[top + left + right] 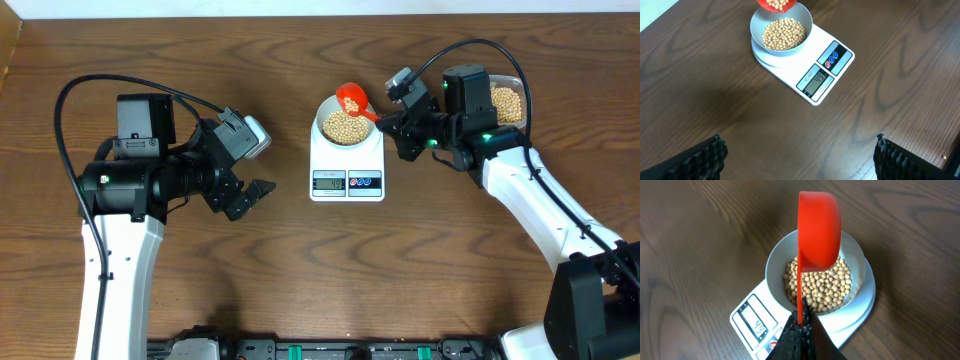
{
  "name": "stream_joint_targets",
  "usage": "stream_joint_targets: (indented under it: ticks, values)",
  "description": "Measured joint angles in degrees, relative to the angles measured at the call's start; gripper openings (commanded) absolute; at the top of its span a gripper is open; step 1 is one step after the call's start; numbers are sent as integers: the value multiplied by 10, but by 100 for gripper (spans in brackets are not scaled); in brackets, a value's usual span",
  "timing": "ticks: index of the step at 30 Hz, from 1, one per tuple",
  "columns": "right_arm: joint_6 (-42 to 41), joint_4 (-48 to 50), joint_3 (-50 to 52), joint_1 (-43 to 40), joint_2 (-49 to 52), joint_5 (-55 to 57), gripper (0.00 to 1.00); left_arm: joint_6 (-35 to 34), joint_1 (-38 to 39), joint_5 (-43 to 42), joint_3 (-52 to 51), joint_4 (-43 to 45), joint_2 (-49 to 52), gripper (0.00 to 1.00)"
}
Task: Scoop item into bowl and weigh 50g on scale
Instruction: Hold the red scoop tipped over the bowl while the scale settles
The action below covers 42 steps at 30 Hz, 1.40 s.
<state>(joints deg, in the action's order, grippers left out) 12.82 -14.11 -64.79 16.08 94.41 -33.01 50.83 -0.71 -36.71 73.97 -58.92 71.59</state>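
Currently: right gripper clamped on red scoop handle, scoop tilted above bowl of soybeans on scale; left gripper spread wide, empty, over table.

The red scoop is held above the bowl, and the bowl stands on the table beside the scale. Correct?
No. The bowl stands on the scale, not beside it; the overhead view shows this. The red scoop is held above the bowl.

Soft, even light from above is brightening the dark wooden tabletop, and shadows are falling faint and short. A pale sheen is showing across the wood in both wrist views. The white scale and red scoop are looking sharp and vivid.
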Motion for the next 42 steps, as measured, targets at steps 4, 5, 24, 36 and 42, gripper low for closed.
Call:
stream_joint_targets:
  ticks: [4, 5, 24, 36, 42]
  values:
    - [32, -2, 0, 2, 0, 17, 1, 0, 0, 0, 0, 0, 0, 96]
    - [35, -2, 0, 2, 0, 19, 1, 0, 0, 0, 0, 0, 0, 96]
    - [31, 0, 0, 13, 0, 19, 1, 0, 0, 0, 0, 0, 0, 96]
    - [-55, 0, 0, 13, 0, 17, 1, 0, 0, 0, 0, 0, 0, 96]
    - [-86, 7, 0, 10, 0, -11, 1, 0, 0, 0, 0, 0, 0, 96]
